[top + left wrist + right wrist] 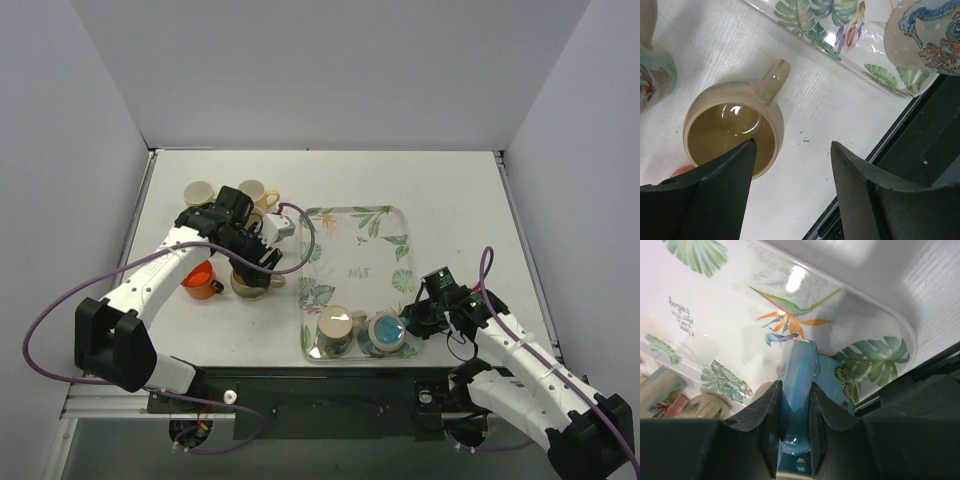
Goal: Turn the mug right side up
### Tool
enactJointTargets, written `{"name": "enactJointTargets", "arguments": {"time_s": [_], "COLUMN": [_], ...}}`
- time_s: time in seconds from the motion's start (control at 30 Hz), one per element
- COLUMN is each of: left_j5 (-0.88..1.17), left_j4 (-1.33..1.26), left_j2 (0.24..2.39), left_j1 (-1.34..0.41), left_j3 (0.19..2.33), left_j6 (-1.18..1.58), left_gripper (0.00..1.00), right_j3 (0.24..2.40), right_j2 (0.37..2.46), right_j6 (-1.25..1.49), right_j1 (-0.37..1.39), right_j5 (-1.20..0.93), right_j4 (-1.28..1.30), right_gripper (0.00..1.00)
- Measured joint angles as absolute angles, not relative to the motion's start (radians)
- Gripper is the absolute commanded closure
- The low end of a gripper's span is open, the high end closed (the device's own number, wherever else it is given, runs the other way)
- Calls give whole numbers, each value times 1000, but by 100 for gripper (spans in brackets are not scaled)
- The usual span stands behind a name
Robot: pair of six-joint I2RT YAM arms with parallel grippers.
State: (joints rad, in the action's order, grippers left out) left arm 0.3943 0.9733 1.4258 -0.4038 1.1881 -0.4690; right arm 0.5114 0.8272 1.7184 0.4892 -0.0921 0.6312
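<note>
My right claw (pixel 796 390) is clamped narrow on the glossy handle of the blue mug (pixel 801 360), one dark finger (pixel 765 412) pressed against each side of it. The mug's body, printed with a butterfly, sits just below and behind the pinch. It stands at the near right corner of the leaf-printed tray (pixel 715 300). From overhead the blue mug (pixel 387 332) shows a blue round face right beside the claw (pixel 425 312). I cannot tell from here whether that face is its mouth or its base.

My left claw (pixel 792 145) hangs wide, gripping nothing. A beige mug (pixel 730 130) stands mouth-up on the white table (pixel 805 100) (glazed inside, with a bright highlight). Its rim is partly hidden behind my left-hand finger, and its handle points away from the claw toward the tray edge. Bare table shows through the gap between the fingers. Beyond the right-hand finger, a mug painted with a seahorse (pixel 925 35) sits at the tray's edge. In the overhead view an orange mug (pixel 200 280) lies just beside this claw, on the side away from the tray.
</note>
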Motion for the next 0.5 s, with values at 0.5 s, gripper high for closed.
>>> {"name": "enactJointTargets", "arguments": {"time_s": [0.5], "left_j5": [459], "left_j4": [973], "left_j2": [1427], "left_j1": [-379], "left_j3": [1320], "left_j6": [-467], "left_gripper": [29], "right_j3": [769], "right_j2": [993], "right_j6": [1062], "right_j1": [487], "right_j5": [112], "right_j4": [504], "right_gripper": [100]}}
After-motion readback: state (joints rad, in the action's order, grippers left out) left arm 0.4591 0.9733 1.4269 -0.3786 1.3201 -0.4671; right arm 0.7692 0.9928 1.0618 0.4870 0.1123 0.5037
